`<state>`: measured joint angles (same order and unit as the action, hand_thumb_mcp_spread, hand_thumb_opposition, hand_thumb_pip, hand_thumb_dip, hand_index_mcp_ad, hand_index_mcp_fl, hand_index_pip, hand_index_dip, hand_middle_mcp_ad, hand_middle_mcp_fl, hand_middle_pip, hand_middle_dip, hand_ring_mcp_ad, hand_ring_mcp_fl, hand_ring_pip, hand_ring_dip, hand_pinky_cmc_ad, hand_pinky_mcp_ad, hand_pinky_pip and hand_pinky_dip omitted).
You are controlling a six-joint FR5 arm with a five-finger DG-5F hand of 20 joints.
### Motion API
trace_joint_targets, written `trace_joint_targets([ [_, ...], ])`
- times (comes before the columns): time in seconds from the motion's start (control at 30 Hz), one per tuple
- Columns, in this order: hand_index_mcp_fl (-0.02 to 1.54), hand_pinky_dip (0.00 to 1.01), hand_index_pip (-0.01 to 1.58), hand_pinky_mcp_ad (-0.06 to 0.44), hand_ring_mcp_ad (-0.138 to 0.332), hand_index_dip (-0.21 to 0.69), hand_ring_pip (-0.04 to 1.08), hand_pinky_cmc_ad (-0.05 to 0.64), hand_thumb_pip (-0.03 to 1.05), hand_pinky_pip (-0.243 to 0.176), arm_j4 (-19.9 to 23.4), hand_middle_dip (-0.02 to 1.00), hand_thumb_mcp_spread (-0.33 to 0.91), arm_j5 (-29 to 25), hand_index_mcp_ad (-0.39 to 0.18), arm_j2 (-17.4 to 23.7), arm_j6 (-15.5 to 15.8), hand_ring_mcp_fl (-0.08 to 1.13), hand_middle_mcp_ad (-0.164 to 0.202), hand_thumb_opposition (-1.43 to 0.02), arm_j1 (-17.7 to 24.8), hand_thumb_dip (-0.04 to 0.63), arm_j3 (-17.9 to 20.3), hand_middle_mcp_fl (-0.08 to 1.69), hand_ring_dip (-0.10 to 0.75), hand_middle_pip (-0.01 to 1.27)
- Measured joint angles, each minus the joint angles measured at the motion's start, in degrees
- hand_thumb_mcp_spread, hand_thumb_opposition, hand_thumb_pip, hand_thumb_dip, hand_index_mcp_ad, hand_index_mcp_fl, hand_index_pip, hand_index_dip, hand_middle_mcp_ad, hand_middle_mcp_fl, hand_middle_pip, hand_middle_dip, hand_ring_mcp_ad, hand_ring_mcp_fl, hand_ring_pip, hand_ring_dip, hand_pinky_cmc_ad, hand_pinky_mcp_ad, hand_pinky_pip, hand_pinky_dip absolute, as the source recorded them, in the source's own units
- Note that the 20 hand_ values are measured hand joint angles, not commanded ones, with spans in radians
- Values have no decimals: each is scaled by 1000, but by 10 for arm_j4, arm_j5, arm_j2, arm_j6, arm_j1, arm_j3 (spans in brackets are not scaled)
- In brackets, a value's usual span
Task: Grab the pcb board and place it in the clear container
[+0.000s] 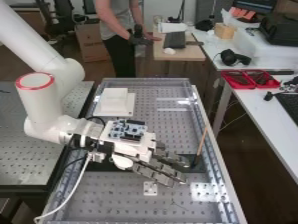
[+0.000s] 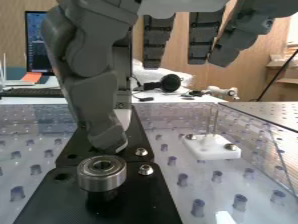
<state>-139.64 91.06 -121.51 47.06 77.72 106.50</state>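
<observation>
As the hand has its fingers apart with nothing in them, the task seems to be at the pick-up.
The pcb board shows by the back of the hand in the high view; whether it sits on the mount or beyond is unclear. Next, judging by this, comes aligning over the bearing and closing on its edges. The clear-walled enclosure, perhaps the container, holds a white stepped block, a black plate and a bearing.
</observation>
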Motion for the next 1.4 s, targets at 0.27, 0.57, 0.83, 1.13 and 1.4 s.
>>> trace_joint_targets([
  [0.27, 358, 195, 1536, 145, 164, 110, 93, 326, 473, -61, 0, 154, 695, 3, -215, -3, -2, 47, -30, -852, 0, 241, -4, 37, 59, 134],
  [0.57, 435, 195, 1506, 141, 164, 110, 93, 326, 469, -58, 8, 154, 707, 11, -209, -2, -5, 51, -30, -848, -1, 241, -4, 47, 59, 134],
  [0.83, 536, 195, 1443, 145, 164, 75, 89, 326, 443, -58, 18, 154, 721, 15, -209, 11, -12, 61, -30, -867, -1, 239, -1, 103, 59, 138],
  [1.13, 585, 194, 1393, 145, 164, 56, 89, 326, 433, -49, 40, 154, 724, 21, -206, 68, -23, 63, -30, -888, 2, 239, 29, 105, 59, 134],
  [1.4, 604, 195, 1379, 145, 164, 56, 89, 326, 431, -45, 61, 154, 724, 39, -206, 147, -59, 65, -31, -899, 46, 239, 67, 103, 59, 134],
])
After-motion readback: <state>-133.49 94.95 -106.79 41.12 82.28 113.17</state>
